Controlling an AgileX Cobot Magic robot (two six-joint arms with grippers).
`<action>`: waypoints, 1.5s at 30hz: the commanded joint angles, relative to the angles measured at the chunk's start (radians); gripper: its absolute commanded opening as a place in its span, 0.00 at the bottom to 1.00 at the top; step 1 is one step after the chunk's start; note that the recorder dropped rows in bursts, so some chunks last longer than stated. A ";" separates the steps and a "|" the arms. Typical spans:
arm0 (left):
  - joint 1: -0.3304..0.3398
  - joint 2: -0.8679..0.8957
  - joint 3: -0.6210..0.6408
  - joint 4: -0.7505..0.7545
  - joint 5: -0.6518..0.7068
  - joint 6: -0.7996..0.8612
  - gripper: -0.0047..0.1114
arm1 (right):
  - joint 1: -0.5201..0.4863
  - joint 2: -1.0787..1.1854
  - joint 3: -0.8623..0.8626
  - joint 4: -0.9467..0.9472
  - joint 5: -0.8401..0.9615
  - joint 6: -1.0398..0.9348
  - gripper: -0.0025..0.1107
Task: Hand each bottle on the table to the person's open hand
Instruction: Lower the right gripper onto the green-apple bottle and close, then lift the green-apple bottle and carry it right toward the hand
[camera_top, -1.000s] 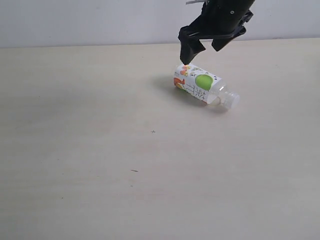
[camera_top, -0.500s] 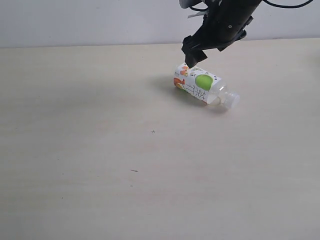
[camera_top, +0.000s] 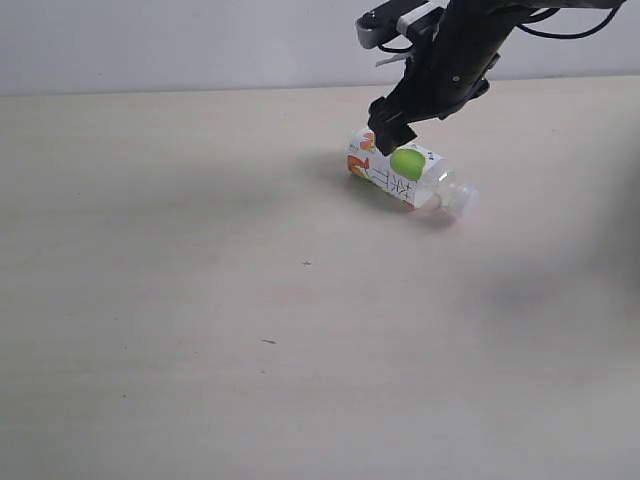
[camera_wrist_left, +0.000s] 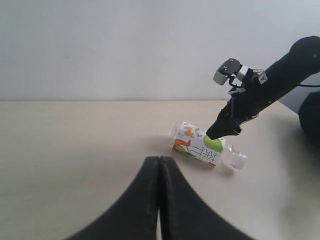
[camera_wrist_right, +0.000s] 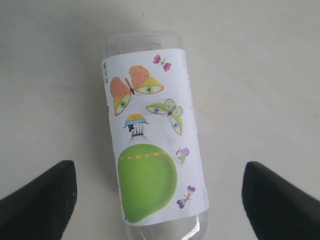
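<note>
Your right end effector (camera_top: 405, 115) hangs at one o'clock in the exterior view, jaws spread wide, its arm (camera_top: 470, 40) slanting down from two o'clock. Your left end effector (camera_wrist_left: 159, 200) has its jaws pressed together.

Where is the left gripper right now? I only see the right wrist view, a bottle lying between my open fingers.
Observer: The left gripper is shut on nothing, set back from the bottle on the table.
Operator: Any hand waiting for it?
Observer: Yes, the right gripper.
Operator: Which way is the neck?
Observer: The neck points to the exterior view's right; the right gripper hovers open over the label.
</note>
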 joint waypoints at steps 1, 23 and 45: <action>0.003 -0.009 0.003 -0.003 -0.015 0.002 0.05 | -0.005 -0.004 0.002 -0.006 -0.021 -0.010 0.76; 0.003 -0.009 0.003 -0.003 -0.015 0.002 0.05 | -0.005 0.015 -0.260 -0.006 0.210 -0.029 0.76; 0.003 -0.009 0.003 -0.003 -0.015 0.004 0.05 | -0.005 0.402 -0.549 -0.040 0.386 -0.026 0.76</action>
